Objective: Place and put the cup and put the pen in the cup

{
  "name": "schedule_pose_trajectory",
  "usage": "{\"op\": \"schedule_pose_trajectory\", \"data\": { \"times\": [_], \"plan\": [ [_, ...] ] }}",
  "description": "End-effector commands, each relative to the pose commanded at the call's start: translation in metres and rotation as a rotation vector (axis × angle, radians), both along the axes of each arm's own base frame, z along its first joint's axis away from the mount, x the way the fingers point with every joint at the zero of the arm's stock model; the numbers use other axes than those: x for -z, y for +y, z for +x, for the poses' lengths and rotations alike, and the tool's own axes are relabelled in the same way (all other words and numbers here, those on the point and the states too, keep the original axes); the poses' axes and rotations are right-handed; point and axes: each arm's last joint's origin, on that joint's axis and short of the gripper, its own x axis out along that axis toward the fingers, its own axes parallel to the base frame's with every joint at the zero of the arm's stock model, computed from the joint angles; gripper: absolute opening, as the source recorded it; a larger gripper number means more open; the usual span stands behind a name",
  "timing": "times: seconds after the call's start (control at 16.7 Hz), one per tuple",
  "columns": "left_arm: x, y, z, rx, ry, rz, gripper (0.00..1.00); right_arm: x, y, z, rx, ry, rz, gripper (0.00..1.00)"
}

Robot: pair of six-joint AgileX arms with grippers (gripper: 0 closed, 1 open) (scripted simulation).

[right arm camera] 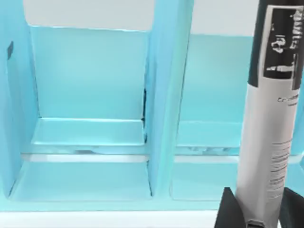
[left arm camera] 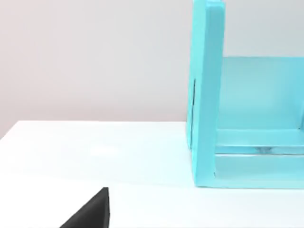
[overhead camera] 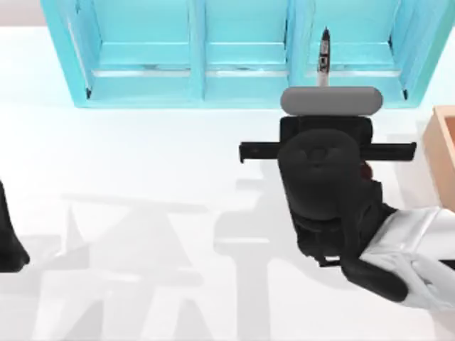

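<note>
From above, the right arm reaches across the white table (overhead camera: 142, 156) toward a turquoise shelf unit (overhead camera: 199, 64) along the far edge. The pen (overhead camera: 323, 60) pokes out beyond the arm's wrist, its dark tip over the shelf's right-hand compartment. A tan wooden box (overhead camera: 442, 153) sits at the table's right edge. The left arm is parked at the left edge, a dark shape low down.

The left wrist view shows the shelf unit's end panel (left arm camera: 206, 95) standing on the table.

In the right wrist view, the right gripper (right arm camera: 259, 209) is clamped on the pen (right arm camera: 268, 118), which stands upright between the dark fingers (right arm camera: 228, 211) (grey-white barrel with small print, black upper section with a white label). Behind it are the shelf's compartments; the pen seems to be in front of the right one.
</note>
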Motion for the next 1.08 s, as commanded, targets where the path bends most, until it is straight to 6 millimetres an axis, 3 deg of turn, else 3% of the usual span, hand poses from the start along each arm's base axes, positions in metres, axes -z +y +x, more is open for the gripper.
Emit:
{"op": "schedule_pose_trajectory", "data": {
  "times": [0.24, 0.48, 0.84, 1.08],
  "plan": [
    [0.0, 0.0, 0.0, 0.0, 0.0, 0.0, 1.0, -0.007, -0.017, -0.027, 0.105, -0.139, 0.02, 0.0],
    [0.0, 0.0, 0.0, 0.0, 0.0, 0.0, 1.0, -0.011, -0.027, -0.042, 0.166, -0.187, 0.039, 0.0],
    [0.0, 0.0, 0.0, 0.0, 0.0, 0.0, 1.0, -0.01, -0.028, -0.04, 0.173, -0.188, 0.039, 0.0],
    [0.0, 0.0, 0.0, 0.0, 0.0, 0.0, 1.0, -0.002, -0.033, -0.021, 0.168, -0.188, 0.039, 0.0]
  ]
}}
